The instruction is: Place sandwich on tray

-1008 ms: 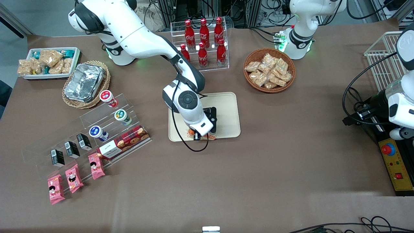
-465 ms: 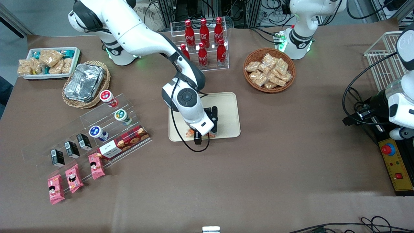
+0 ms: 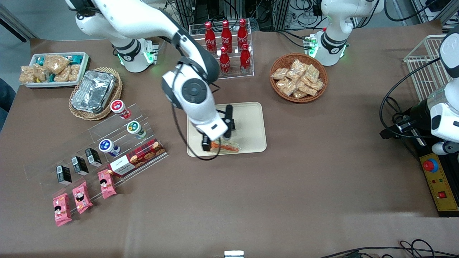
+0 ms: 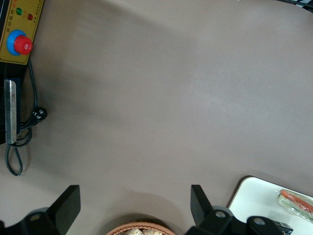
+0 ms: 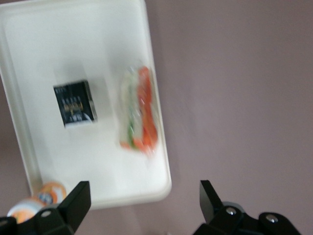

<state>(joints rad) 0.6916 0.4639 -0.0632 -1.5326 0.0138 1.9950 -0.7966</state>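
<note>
The sandwich [image 3: 225,146], a wrapped wedge with orange and green filling, lies flat on the cream-beige tray [image 3: 252,118], at the tray's edge nearest the front camera. My right gripper [image 3: 217,138] hangs above it, open and empty, clear of the sandwich. In the right wrist view the sandwich [image 5: 141,110] lies on the tray [image 5: 39,49] below the spread fingers of the gripper [image 5: 144,208]. The left wrist view shows the tray's corner [image 4: 252,196] with the sandwich [image 4: 296,203] on it.
A small black box [image 5: 75,104] and an orange-and-white cup [image 5: 41,196] also sit on the tray. Around it stand a cola bottle rack [image 3: 226,46], a wicker basket of snack packets [image 3: 298,77], an acrylic stepped shelf [image 3: 107,143] and a foil container [image 3: 94,91].
My gripper has let go of the sandwich and risen off the tray, shifting toward the working arm's base. The sandwich now lies uncovered on the tray.
</note>
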